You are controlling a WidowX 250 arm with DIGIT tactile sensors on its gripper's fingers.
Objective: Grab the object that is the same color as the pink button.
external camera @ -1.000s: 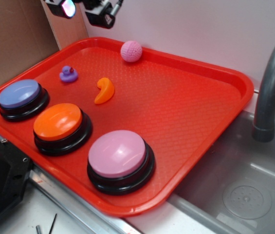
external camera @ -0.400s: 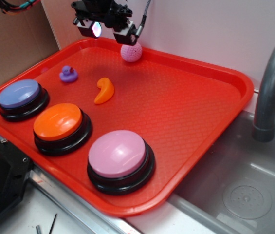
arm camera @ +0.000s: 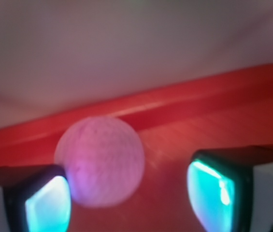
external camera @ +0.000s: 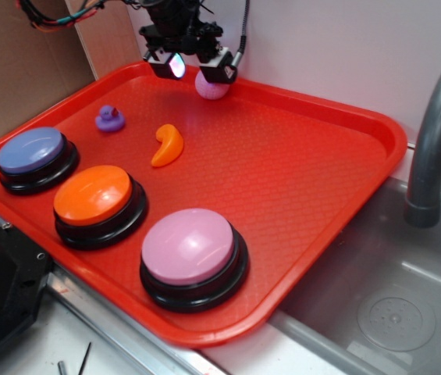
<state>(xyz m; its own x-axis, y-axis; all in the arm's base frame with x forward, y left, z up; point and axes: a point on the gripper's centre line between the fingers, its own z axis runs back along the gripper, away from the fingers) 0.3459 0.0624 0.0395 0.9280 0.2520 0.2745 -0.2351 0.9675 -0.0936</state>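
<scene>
Small pink ball (external camera: 212,86) with bumpy knitted skin, resting on the red tray (external camera: 321,180) against its far rim; large pale pink dome button (external camera: 191,248) on a black base, upright near the tray's front edge, well apart.

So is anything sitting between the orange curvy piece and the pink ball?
No, just bare red tray between the orange piece and the pink ball in the exterior view. The end effector hangs above the ball.

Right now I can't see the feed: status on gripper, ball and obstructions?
Gripper open, low over tray's far rim. Pink ball between the fingers, nearer one side, not gripped. Nothing blocking; duck and orange crescent well apart.
</scene>
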